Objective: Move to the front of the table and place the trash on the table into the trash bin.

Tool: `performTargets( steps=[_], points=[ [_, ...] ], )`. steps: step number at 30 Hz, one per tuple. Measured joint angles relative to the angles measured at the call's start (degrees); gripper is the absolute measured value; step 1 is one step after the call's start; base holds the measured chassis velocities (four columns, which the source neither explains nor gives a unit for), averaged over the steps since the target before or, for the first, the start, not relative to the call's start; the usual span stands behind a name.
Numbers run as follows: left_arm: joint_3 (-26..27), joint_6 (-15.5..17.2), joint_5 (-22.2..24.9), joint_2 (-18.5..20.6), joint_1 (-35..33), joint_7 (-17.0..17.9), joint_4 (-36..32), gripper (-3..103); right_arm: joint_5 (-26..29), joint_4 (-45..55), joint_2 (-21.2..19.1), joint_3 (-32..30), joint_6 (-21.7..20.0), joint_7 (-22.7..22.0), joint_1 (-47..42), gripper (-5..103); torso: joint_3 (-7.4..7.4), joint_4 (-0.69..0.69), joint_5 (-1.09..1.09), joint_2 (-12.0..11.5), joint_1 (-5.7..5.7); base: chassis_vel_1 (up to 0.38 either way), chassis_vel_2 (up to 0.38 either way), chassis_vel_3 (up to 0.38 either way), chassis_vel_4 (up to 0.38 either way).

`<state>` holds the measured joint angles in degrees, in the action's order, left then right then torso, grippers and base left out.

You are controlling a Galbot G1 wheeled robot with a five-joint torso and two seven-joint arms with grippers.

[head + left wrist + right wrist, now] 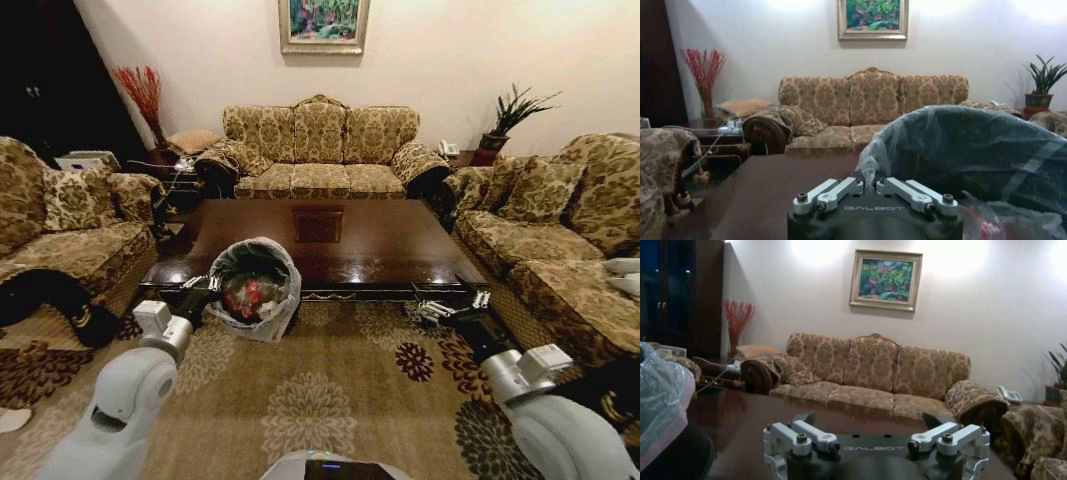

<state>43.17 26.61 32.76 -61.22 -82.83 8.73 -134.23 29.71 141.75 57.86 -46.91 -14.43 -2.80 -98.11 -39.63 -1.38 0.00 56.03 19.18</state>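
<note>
The trash bin (258, 288), black with a pale plastic liner, is tilted toward me in front of the table (385, 250). Red-and-white trash (250, 296) lies inside it. My left gripper (197, 286) is at the bin's left rim. In the left wrist view its fingers (833, 190) are closed together at the liner's edge, with the bin (973, 155) just beyond and red trash (981, 226) inside. My right gripper (452, 305) hovers open by the table's front right corner and holds nothing. In the right wrist view the right gripper (877, 439) is spread wide above the dark tabletop (740, 415).
Patterned sofas stand on three sides: one behind the table (320, 150), one at the left (70, 230) and one at the right (560, 230). A potted plant (505, 120) stands at the back right. Patterned carpet (330, 390) lies between me and the table.
</note>
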Motion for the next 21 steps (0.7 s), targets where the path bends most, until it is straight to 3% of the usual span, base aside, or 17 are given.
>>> performTargets(
  steps=[15, 21],
  points=[
    [-2.0, 1.7, -0.4, -0.3, -1.2, -0.6, -1.5, 4, -0.3, -0.3, 1.8, -1.2, 2.4, 0.8, -0.4, 100, 0.12, 0.01, 0.0, -0.2, -0.14, 0.0, 0.0, 0.0, 0.0],
    [-2.6, 0.9, -1.1, -0.5, -1.6, -1.0, -1.0, 4, -0.3, 0.8, 3.1, -1.0, 2.6, 0.8, -0.8, 100, 1.06, 0.02, 0.0, -1.9, -0.89, 0.0, 0.0, 0.0, 0.0]
  ],
)
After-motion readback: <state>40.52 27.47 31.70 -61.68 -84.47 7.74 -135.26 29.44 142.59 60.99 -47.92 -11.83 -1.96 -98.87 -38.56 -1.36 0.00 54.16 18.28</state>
